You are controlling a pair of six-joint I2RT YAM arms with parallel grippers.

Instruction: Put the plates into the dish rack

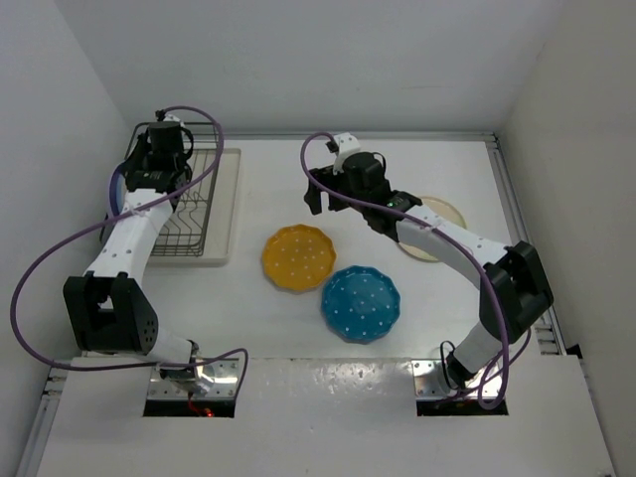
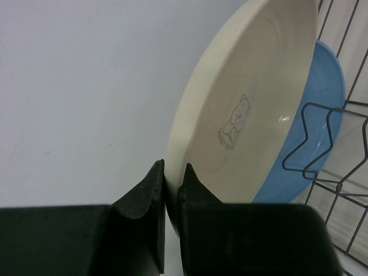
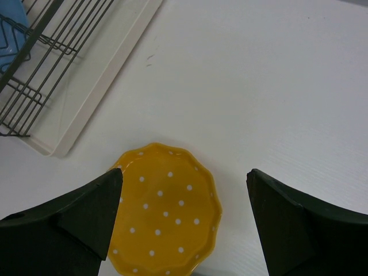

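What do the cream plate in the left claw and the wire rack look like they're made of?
Cream plate: likely glazed ceramic, possibly melamine; smooth, with a soft sheen and a small printed mark. Dish rack: thin dark metal wire, seemingly coated; bent rods, matte look.

Robot lab bench: white enclosure walls (image 1: 298,60), white table (image 1: 447,169), two bolted arms (image 1: 129,238) (purple cables (image 1: 304,151) looped loose).

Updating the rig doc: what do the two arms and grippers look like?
Both the left arm and right arm have white links with black joint housings. A purple cable loops along each. The left gripper and right gripper have matte black, wedge-shaped fingers. Small white markings visible on the gripper housings.
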